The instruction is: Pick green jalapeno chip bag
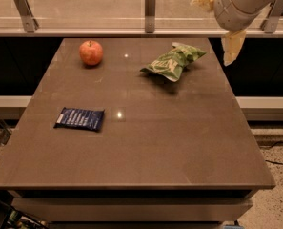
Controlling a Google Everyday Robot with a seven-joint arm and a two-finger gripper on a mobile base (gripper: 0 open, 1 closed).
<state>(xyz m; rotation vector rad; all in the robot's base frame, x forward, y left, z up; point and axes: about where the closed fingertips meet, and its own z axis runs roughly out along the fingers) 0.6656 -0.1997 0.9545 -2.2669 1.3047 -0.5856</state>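
Observation:
The green jalapeno chip bag [174, 61] lies wrinkled on the brown table [146, 142], at the far right part of the top. My gripper [219, 25] hangs in the air at the upper right, above the table's far right corner and to the right of the bag, apart from it. Its two pale yellow fingers [233, 46] are spread wide with nothing between them.
A red apple [91, 52] stands at the far left of the table. A flat dark-blue packet [80, 118] lies at the left middle. A glass rail with metal posts [150, 4] runs behind the table. The floor shows at the right.

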